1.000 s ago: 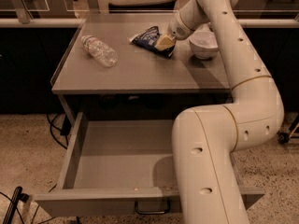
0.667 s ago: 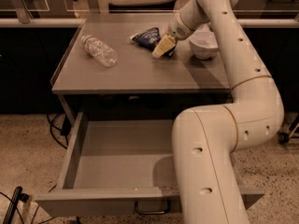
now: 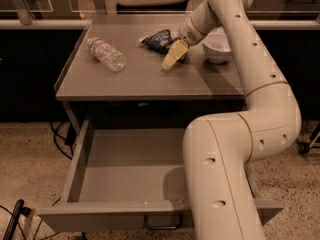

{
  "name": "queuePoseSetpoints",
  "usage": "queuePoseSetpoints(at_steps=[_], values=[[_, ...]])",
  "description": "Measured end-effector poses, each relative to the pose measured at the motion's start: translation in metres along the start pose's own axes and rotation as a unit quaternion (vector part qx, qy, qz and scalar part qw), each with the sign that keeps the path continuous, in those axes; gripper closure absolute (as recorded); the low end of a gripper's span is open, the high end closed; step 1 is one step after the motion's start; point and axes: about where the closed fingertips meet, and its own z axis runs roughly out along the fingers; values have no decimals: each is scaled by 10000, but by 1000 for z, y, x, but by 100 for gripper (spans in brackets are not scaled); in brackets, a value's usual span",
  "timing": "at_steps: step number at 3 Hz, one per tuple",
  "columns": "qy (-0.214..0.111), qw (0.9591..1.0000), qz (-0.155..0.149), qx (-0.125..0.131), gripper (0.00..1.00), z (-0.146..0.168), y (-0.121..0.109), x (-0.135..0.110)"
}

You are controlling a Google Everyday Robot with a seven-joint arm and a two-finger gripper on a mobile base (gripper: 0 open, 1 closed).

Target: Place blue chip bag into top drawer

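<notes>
End effector [image 3: 171,59] stayed in place, now just beside small dark blue foil chip bag [image 3: 157,39] lying on grey worktop [image 3: 130,79]; grip state can't tell. Risk: empty retract, nothing reaches open grey top drawer [image 3: 125,169]

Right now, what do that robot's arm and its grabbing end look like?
The arm is thick, smooth, cream-white tubing in rounded segments, with small dark holes along it and a thin tan ring at one joint. The gripper, over the grey table beside the blue chip bag, is pale yellowish and tapered.
</notes>
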Motion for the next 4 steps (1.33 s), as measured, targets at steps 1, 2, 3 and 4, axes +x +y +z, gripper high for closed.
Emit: queuePoseSetpoints(at_steps=[1,2,3,4], values=[[74,9998,97,-187,0,16,8,5],[166,9994,139,-266,0,25,11,8],[166,9994,139,-266,26,25,11,8],[166,9994,139,-266,49,25,11,8]])
